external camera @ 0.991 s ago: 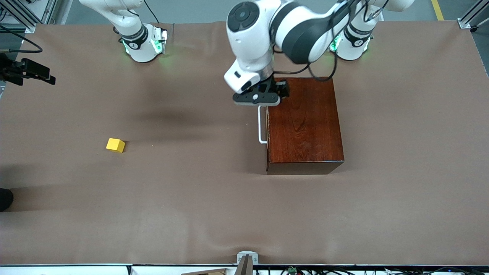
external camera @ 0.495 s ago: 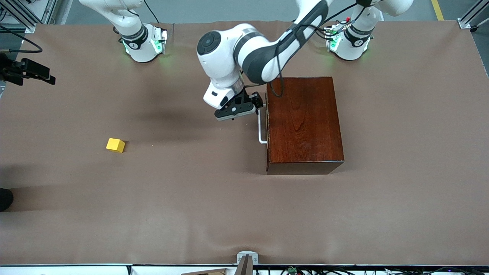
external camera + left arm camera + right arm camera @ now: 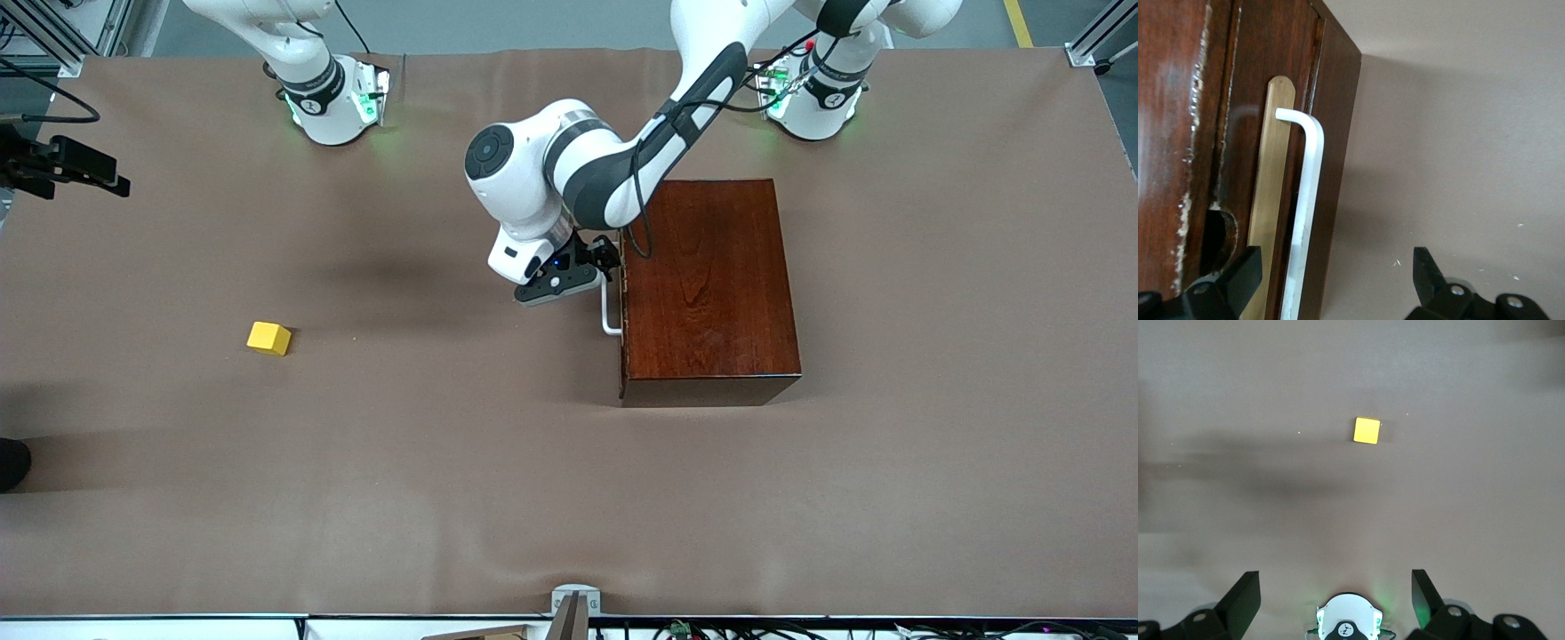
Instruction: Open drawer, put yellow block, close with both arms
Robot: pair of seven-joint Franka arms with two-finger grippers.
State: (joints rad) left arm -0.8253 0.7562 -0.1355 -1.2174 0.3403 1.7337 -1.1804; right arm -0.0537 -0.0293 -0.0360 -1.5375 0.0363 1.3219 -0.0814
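The dark reddish-brown wooden box stands toward the left arm's end of the table with the drawer shut. The drawer's white bar handle faces the right arm's end. My left gripper is low in front of the drawer, open. In the left wrist view the handle runs between the open fingertips, close to one finger, untouched, against the narrow pale-wood strip on the dark drawer front. The yellow block lies alone toward the right arm's end. My right gripper waits high, open and empty, with the block in view below.
My right gripper juts in at the front view's edge by the right arm's end. The right arm's green-lit base and the left arm's base stand along the table edge farthest from the front camera.
My left gripper has moved off the box's top corner, come down in front of the drawer and slid along the handle toward the front camera. Block, box and right arm have not moved.
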